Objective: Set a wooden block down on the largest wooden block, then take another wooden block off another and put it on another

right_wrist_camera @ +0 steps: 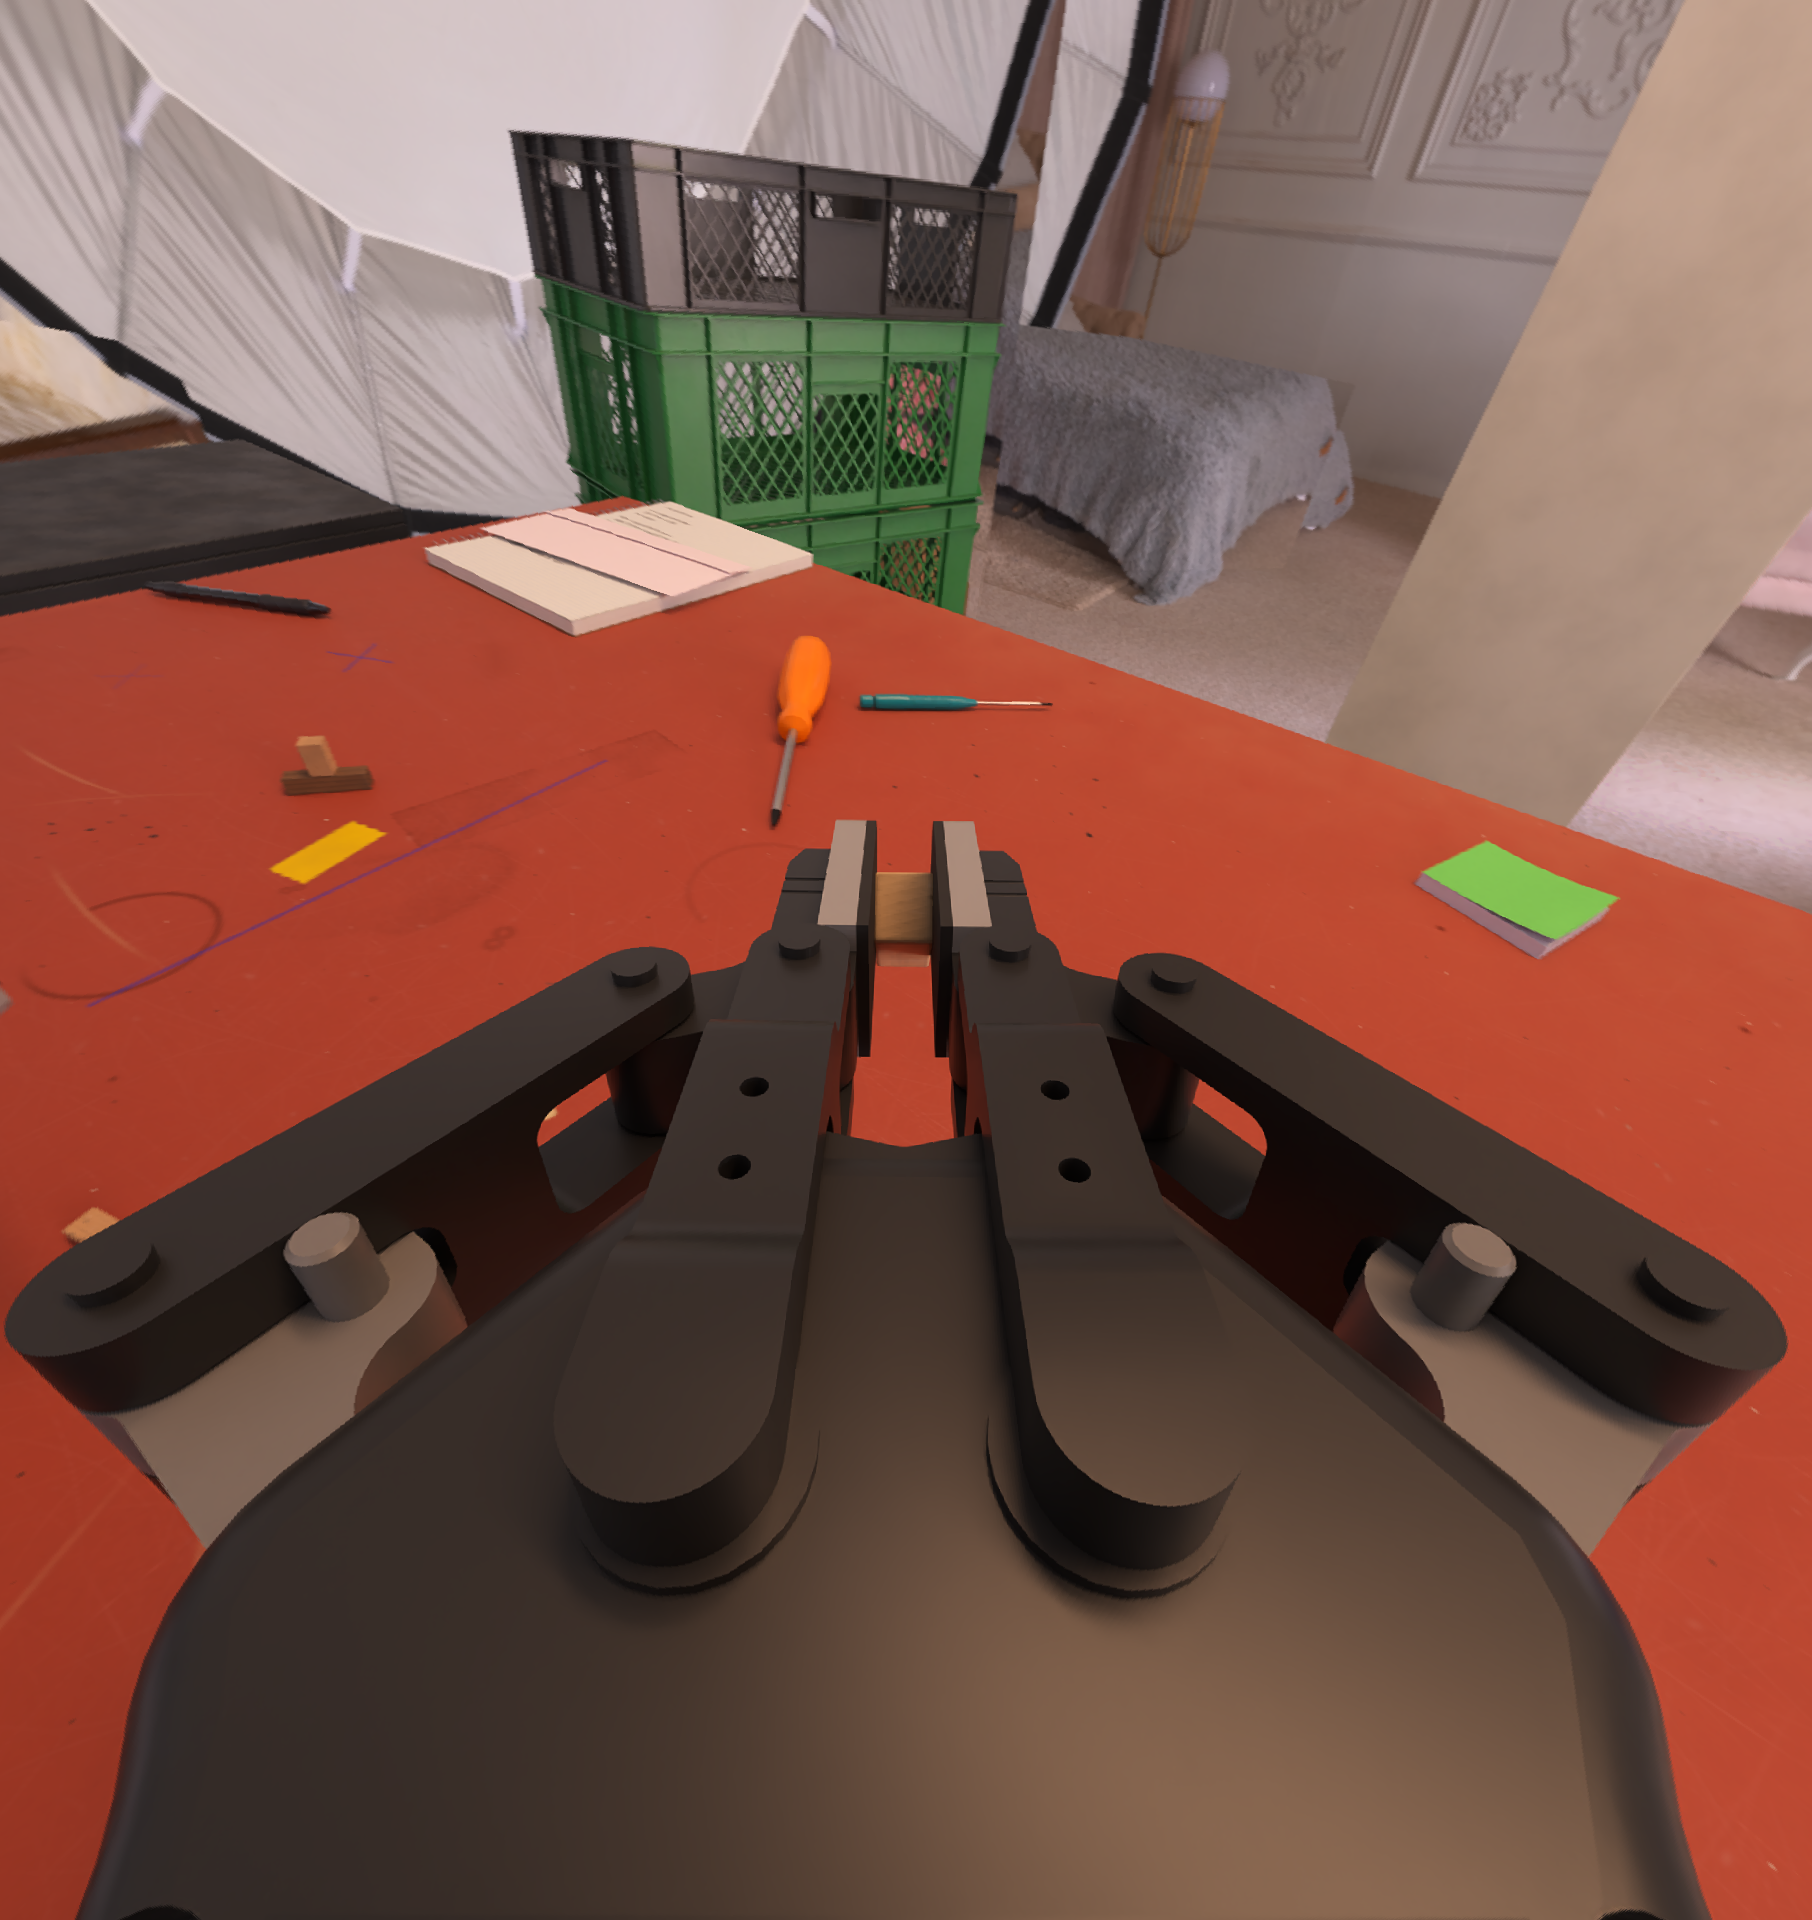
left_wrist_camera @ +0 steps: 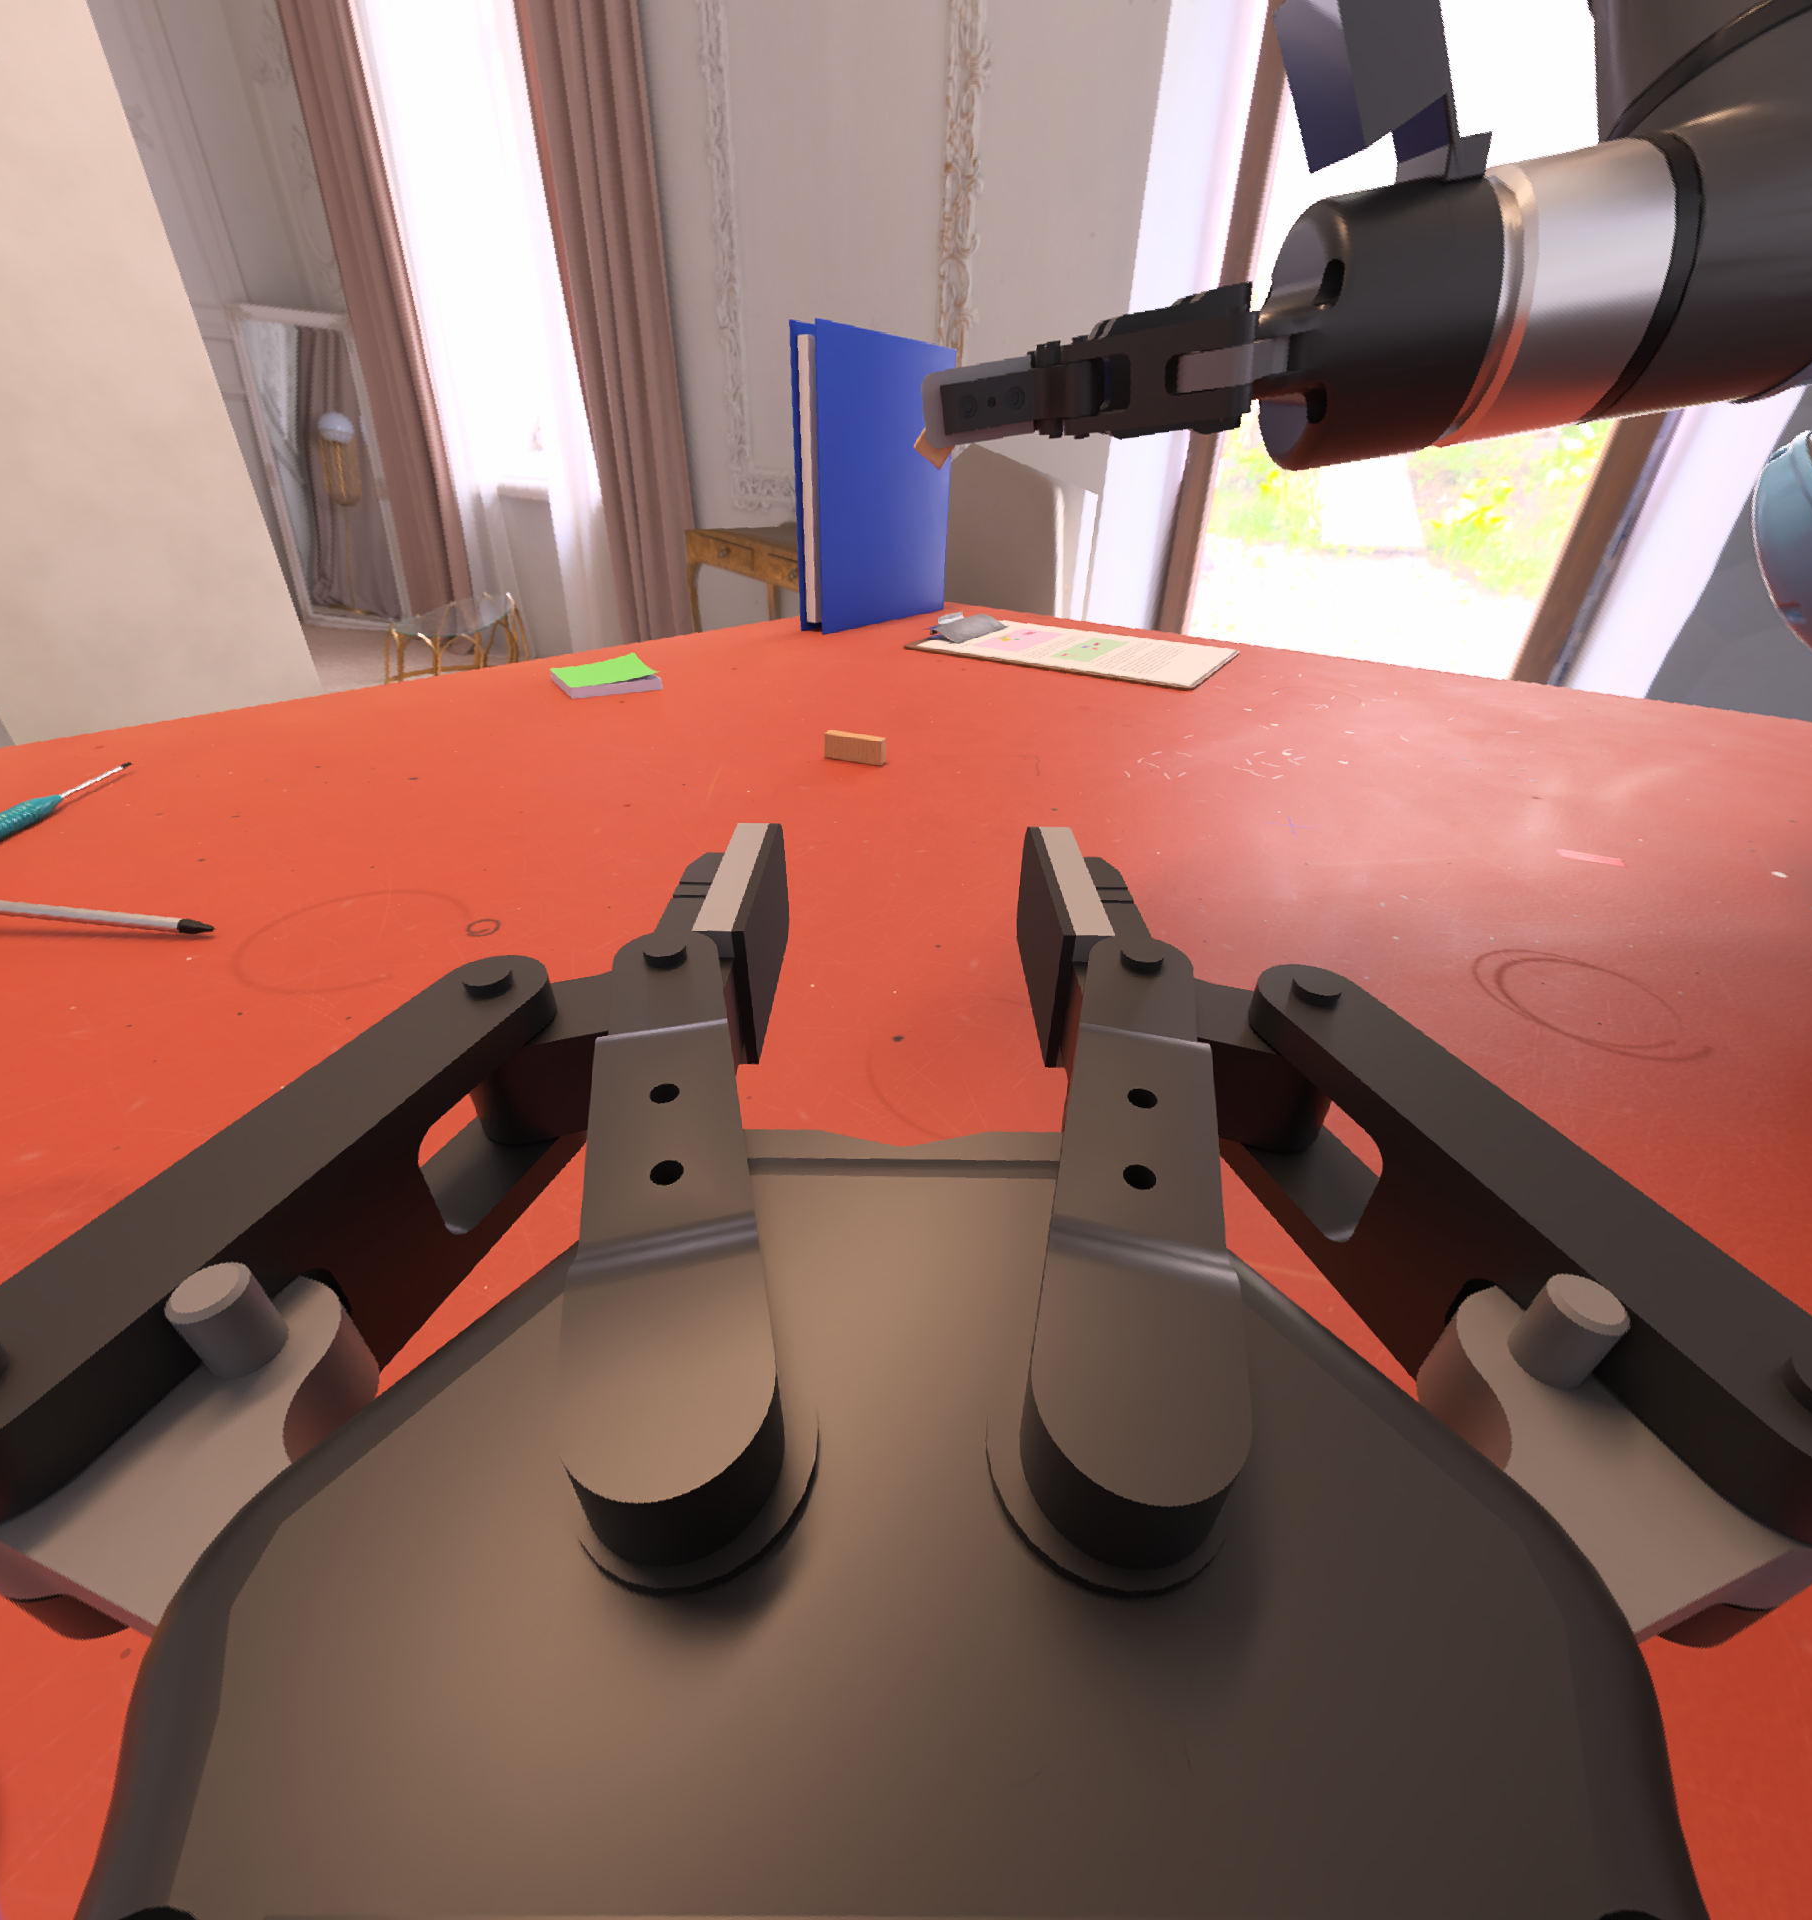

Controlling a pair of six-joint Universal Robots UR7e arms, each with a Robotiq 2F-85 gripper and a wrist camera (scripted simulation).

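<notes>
My right gripper [right_wrist_camera: 902, 862] is shut on a small light wooden block [right_wrist_camera: 902, 906] and holds it above the red table [right_wrist_camera: 1297, 1039]. In the left wrist view this gripper [left_wrist_camera: 949, 416] hangs high at the upper right, with the block [left_wrist_camera: 931, 447] showing under its fingertips. At the far left a small light block [right_wrist_camera: 312, 753] stands on a flat dark wooden block [right_wrist_camera: 330, 781]. Another light block [left_wrist_camera: 855, 746] lies alone on the table ahead of my left gripper [left_wrist_camera: 902, 883], which is open and empty. A block corner [right_wrist_camera: 89, 1224] peeks out beside my right gripper's linkage.
An orange screwdriver [right_wrist_camera: 800, 707] and a teal one [right_wrist_camera: 943, 703] lie ahead of the right gripper. A notepad [right_wrist_camera: 616, 566], a black pen [right_wrist_camera: 237, 597], green sticky notes [right_wrist_camera: 1517, 894], yellow tape [right_wrist_camera: 327, 850], an upright blue book [left_wrist_camera: 871, 478] and a clipboard [left_wrist_camera: 1073, 649] are on the table. Crates [right_wrist_camera: 777, 416] stand beyond its edge.
</notes>
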